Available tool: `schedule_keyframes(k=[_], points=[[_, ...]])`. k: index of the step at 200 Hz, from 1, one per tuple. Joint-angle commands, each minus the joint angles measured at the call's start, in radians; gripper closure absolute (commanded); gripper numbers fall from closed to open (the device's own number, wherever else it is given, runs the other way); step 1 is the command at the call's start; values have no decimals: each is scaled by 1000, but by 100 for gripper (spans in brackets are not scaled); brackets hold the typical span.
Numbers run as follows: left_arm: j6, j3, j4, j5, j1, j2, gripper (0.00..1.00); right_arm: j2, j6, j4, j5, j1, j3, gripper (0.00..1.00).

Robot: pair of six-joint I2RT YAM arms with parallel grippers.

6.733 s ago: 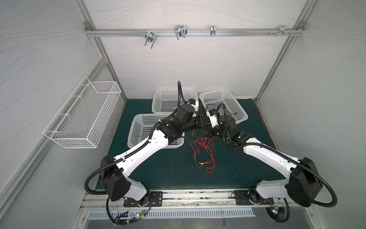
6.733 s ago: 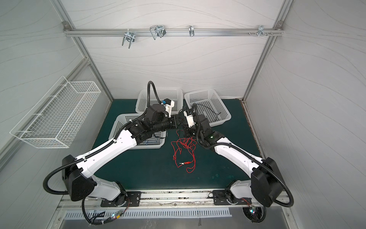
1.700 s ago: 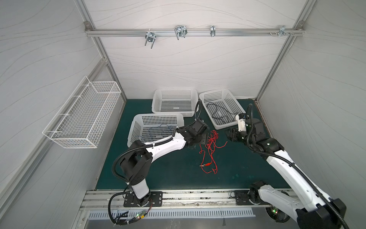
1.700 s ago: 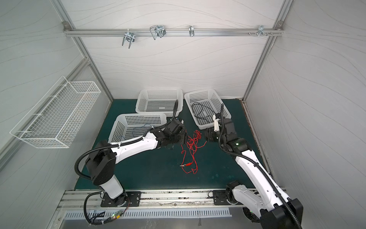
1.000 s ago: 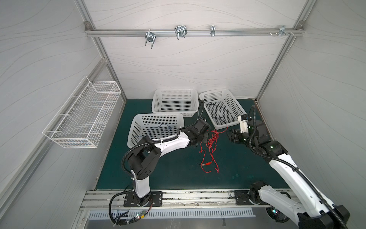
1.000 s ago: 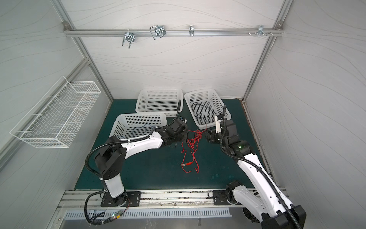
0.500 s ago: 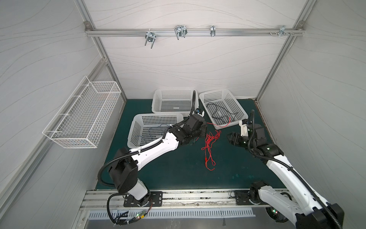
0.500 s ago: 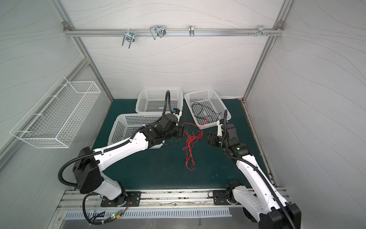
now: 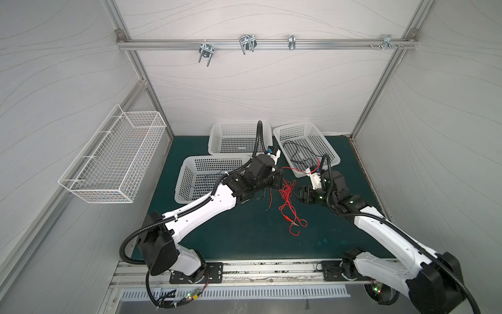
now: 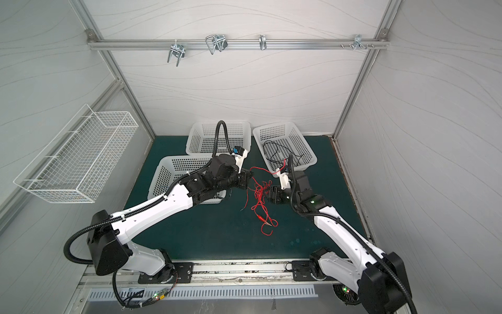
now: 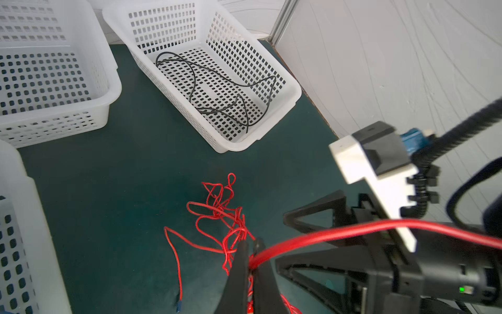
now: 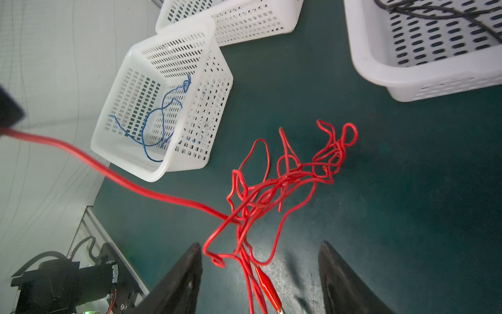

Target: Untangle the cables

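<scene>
Red cable tangle (image 9: 288, 195) is pinched in the fully closed left gripper (image 11: 251, 246), its lower part trailing onto the bench (image 9: 231, 233). Right gripper (image 12: 260, 244) is spread wide, empty, beside it. Blue cable (image 12: 160, 117) in a white basket (image 12: 130, 166) is shown plainly by the right wrist view; black cable (image 11: 217, 89) by the left.

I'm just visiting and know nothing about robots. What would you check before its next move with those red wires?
1. Left gripper shut on a red cable: ok.
2. Right gripper open, facing the red tangle: ok.
3. Red tangle loosened: not ok, loops knotted together.
4. Black cable inside a white basket, apart from the tangle: ok.
5. Blue cable inside a second white basket: ok.
6. Where the held cable runs through the knot: cannot tell.
</scene>
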Motion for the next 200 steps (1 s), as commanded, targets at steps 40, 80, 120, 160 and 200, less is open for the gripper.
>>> schedule_keyframes(k=[40,80,120,160,200], points=[[-16,-7,-24,-85,-2,-36,100,130,56,91,82,41,4,34],[-60,-78,-60,-160,-3,-36,100,205,61,113,102,72,25,35],[-77,-92,-110,-205,-3,-22,100,302,65,144,116,98,67,35],[-79,-85,-132,-230,-2,-15,100,413,64,167,122,130,126,37],[-80,-80,-153,-237,-3,-7,100,543,78,168,144,151,192,43]])
